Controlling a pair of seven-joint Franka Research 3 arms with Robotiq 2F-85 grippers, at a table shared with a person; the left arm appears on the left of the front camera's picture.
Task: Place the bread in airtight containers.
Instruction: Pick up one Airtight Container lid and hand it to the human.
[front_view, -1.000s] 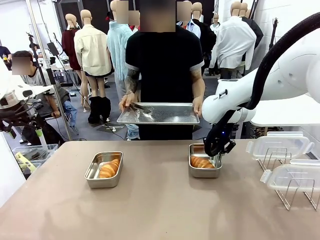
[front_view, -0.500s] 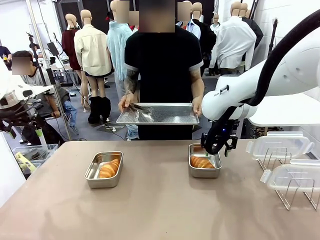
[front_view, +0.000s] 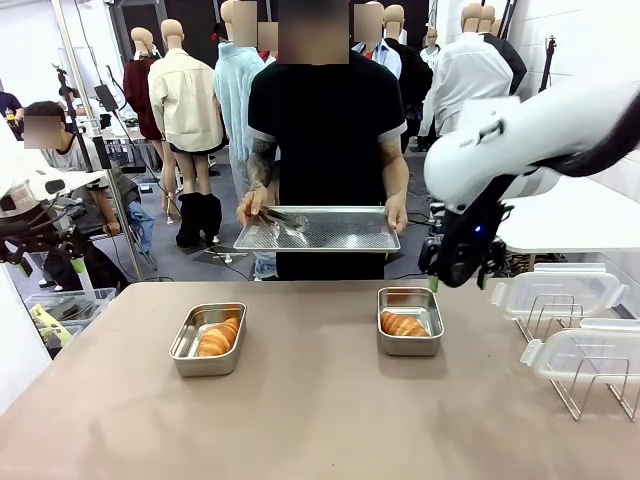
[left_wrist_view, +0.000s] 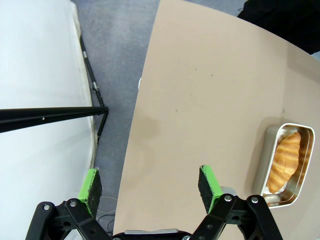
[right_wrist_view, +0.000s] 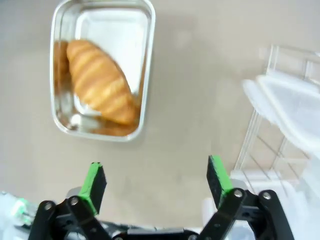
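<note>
Two steel tins stand on the brown table. The left tin (front_view: 185, 345) holds a croissant (front_view: 219, 337), and the right tin (front_view: 410, 345) holds another croissant (front_view: 404, 324). My right gripper (front_view: 455, 275) hangs above the table just right of the right tin, open and holding nothing. Its wrist view has the gripper (right_wrist_view: 156, 180) open over bare table, with the tin (right_wrist_view: 149, 65) and croissant (right_wrist_view: 102, 82) ahead on the left. My left gripper (left_wrist_view: 150, 187) is open over the table's edge, far from the tin (left_wrist_view: 265, 150) with its croissant (left_wrist_view: 284, 161).
Clear lids (front_view: 560, 293) (front_view: 590, 355) rest on a wire rack (front_view: 585, 395) at the table's right end. A lid (right_wrist_view: 292, 110) lies close to my right gripper. A person across the table holds a perforated tray (front_view: 340, 235) with tongs (front_view: 285, 217).
My right gripper opened over the right tin, left the croissant lying in it, then rose and drew away to the right. The left arm has not moved.
</note>
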